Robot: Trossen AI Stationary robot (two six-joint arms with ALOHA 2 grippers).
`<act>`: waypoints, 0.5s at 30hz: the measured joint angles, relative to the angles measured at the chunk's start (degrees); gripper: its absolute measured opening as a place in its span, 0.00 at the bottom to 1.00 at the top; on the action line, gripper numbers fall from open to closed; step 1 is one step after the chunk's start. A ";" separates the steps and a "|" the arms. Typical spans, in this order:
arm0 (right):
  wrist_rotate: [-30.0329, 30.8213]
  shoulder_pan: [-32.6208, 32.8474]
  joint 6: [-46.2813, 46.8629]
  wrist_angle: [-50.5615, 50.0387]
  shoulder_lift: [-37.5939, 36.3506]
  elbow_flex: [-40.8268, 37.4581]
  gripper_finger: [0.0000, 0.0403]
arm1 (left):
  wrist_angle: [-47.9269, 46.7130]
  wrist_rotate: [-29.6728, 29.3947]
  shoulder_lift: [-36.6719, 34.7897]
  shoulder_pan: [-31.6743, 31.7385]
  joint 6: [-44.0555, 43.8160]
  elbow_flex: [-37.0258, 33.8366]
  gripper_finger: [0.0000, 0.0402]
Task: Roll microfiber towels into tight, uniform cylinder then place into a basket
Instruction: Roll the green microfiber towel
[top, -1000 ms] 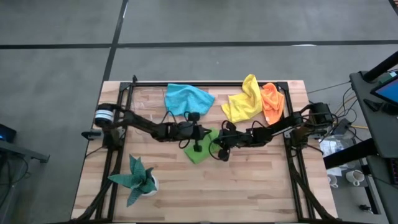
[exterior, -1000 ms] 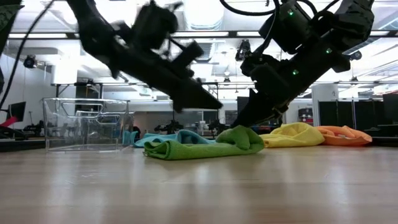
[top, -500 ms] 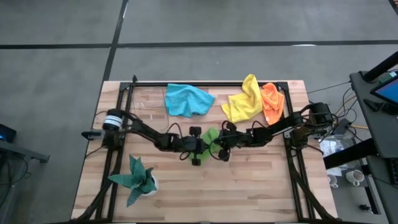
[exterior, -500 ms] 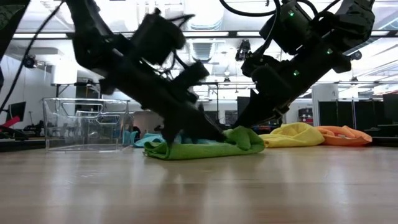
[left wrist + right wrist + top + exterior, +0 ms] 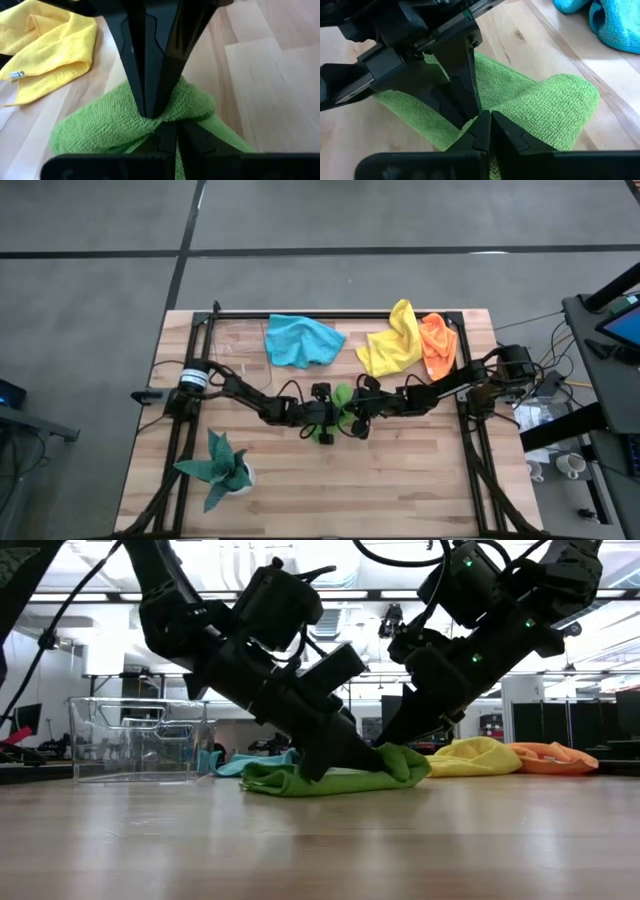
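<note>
The green towel is bunched into a small folded heap near the middle of the desk. It is pinched from the right side only. The left pincer is shut and presses against the heap's left part, and the right pincer is closed tight on its right part. In the low view the left pincer is pressed down into the cloth at a slant, while the right pincer meets the raised fold at the towel's far end. In the left wrist view the closed fingers are seen pressing against a gathered ridge of the green towel, with the right arm's fingers meeting the same ridge from the other side. The right wrist view shows its own fingers shut on the green towel.

The blue towel lies crumpled at the desk's far edge, left of centre. The yellow towel and the orange towel lie touching each other at the far right. The basket is seen only in the low view, standing on the desk behind and to the side of the green towel; nothing can be made out in it. A plant stands near the desk's front left corner.
</note>
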 joint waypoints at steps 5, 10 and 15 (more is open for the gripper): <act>0.00 0.00 0.11 -0.01 0.00 0.00 0.02 | 1.31 0.39 2.52 0.71 0.01 1.45 0.00; 0.09 0.02 0.46 -0.52 0.00 -0.11 0.02 | 2.38 0.81 5.91 0.87 -1.00 4.21 0.00; 0.24 0.04 0.64 -1.10 -0.07 -0.11 0.02 | 3.72 0.52 6.54 0.87 -1.40 4.58 0.00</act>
